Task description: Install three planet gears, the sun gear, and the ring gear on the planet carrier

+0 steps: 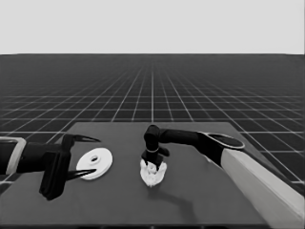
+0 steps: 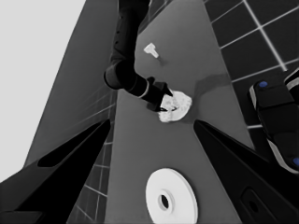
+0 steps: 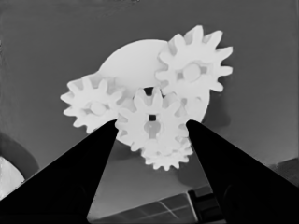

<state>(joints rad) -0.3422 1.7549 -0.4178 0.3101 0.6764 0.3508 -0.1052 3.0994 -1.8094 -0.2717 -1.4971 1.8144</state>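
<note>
Right gripper [image 1: 151,161] is down over the middle of the dark desk [image 1: 190,200], its two black fingers set narrowly on either side of a small white toothed gear [image 3: 153,123]. From the wrist view, that gear sits at the centre of the smaller round white part with the wide hole [image 3: 135,65]; I judge it the sun gear. The fingers flank it closely, but whether they are pinching it or have just let go I cannot tell. Around it, three more small white toothed planet gears: one [image 3: 92,106] to one side, one [image 3: 194,70] opposite, one [image 3: 166,156] peeking out beneath. So the sun gear is going in or just seated; if it is seated, the next move calls for a clean lift without dragging teeth. Only the larger flat round white part [image 1: 94,164] looks left to fit; it lies under the parked left gripper [image 1: 81,157], whose fingers stand wide. A thin white piece [image 2: 151,50] lies farther off.
</note>
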